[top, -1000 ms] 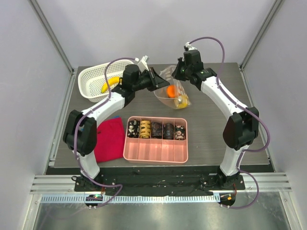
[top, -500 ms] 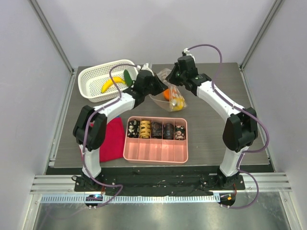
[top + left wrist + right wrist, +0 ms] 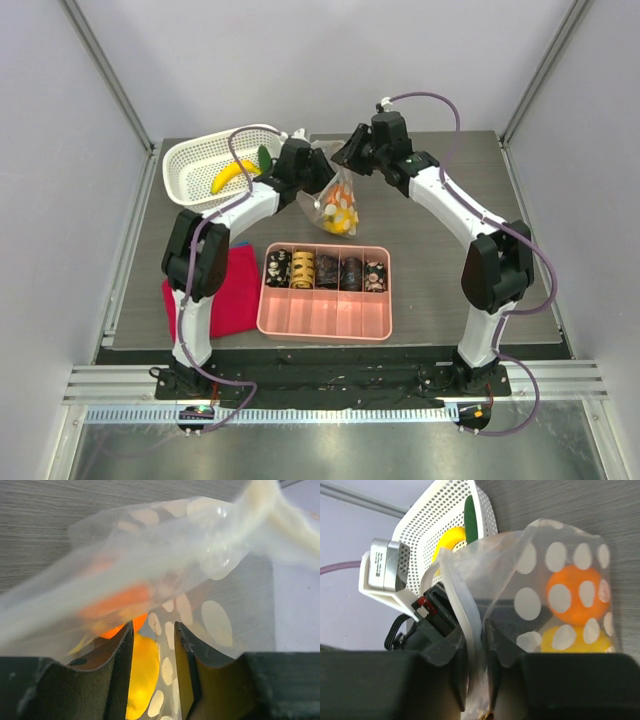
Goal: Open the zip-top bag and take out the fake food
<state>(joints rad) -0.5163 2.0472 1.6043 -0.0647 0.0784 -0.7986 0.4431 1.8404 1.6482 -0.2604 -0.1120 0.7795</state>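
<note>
The left gripper (image 3: 153, 630) stands released, its jaws parted with only slack film and a yellow piece (image 3: 142, 672) showing through the gap; the right gripper (image 3: 476, 630) has the bunched rim of the zip-top bag (image 3: 555, 560) running between its fingers, but whether it pinches that rim or merely stands around it I cannot tell; the two meet at the bag's mouth, just beside the white basket (image 3: 190, 155), and the bag droops below them over the middle of the table (image 3: 440, 270); whether its bottom rests on the table the top view does not settle; inside it lies what remains of the fake food (image 3: 572, 595), an orange piece above a yellow one at the sagging bottom, while a banana (image 3: 228, 176) and a green piece (image 3: 264, 158) lie in the basket; the bag looks light, thin and wholly limp, likely to slip from smooth pads and to crumple rather than hold any shape, so a grip on the loose wall would probably just gather film; the thicker zip rim seems the better hold, one lip per gripper, pulled apart to keep the mouth wide; the toy pieces look hard, smooth and rounded, apt to roll or squirt sideways, so each is probably best taken across its middle, or tipped out by lifting the bag's bottom corner.
</note>
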